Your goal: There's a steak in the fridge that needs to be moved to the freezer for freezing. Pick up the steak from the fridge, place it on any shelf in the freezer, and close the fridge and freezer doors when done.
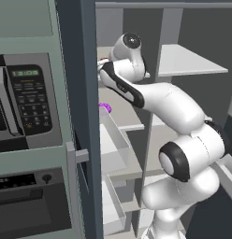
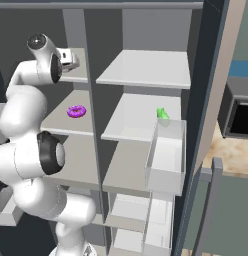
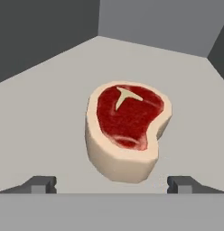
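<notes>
Lying steak (image 3: 127, 128) between open tool (image 3: 112, 184) tips

Matt, smooth pale grey shelf board (image 3: 50, 113) under a moist-looking red meat steak with waxy tan fat rim (image 3: 127, 128); glossy white plastic-looking arm shell (image 1: 174, 107) nearby.

From the left, the freezer door's edge hides the gripper's fingertips, and the arm's own white links cover most of the shelf (image 1: 105, 52) it reaches over. The steak (image 1: 103, 60) beneath the hand shows there as a thin reddish sliver at the door's edge. Below the hand, the small purple item (image 1: 105, 107) is half hidden behind the freezer door (image 1: 80, 116). From the right, the wrist hides the steak, and the green vegetable (image 2: 162, 114) is too small to name.
</notes>
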### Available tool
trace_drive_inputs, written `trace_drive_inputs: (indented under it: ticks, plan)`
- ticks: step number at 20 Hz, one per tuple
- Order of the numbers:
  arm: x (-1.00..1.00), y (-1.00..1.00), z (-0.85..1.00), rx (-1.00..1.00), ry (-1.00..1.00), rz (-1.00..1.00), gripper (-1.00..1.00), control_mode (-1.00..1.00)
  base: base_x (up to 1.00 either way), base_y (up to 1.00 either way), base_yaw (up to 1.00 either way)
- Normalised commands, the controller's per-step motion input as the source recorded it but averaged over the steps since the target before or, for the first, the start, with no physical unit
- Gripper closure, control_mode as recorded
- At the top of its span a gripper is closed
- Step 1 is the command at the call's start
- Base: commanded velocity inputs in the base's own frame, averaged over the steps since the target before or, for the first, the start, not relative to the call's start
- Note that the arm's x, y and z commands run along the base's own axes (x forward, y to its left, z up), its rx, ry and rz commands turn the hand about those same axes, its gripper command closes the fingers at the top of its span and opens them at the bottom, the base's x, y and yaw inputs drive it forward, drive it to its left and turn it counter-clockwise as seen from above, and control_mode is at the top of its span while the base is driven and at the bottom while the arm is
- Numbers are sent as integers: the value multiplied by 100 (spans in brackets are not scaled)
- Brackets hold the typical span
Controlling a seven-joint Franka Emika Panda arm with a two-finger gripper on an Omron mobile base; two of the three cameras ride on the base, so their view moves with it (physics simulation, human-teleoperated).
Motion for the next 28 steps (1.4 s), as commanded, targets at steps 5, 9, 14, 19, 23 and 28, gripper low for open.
trace_drive_inputs:
  ticks: [5, 9, 14, 19, 23, 28]
  plan:
    - [-75, -8, 0, 1, 0, -5, -100, -100, 0, 0, 0]
    - [-97, -20, 0, 7, -3, -6, -100, -100, 0, 0, 0]
    - [-98, -44, 4, 9, -2, -11, -100, -100, 0, 0, 0]
    - [-98, -54, 8, 0, 2, -15, -100, -100, 0, 0, 0]
    - [-98, -61, 20, 0, 15, -15, -100, -100, 0, 0, 0]
    - [-83, -60, 10, 0, 20, -10, -100, -100, 0, 0, 0]
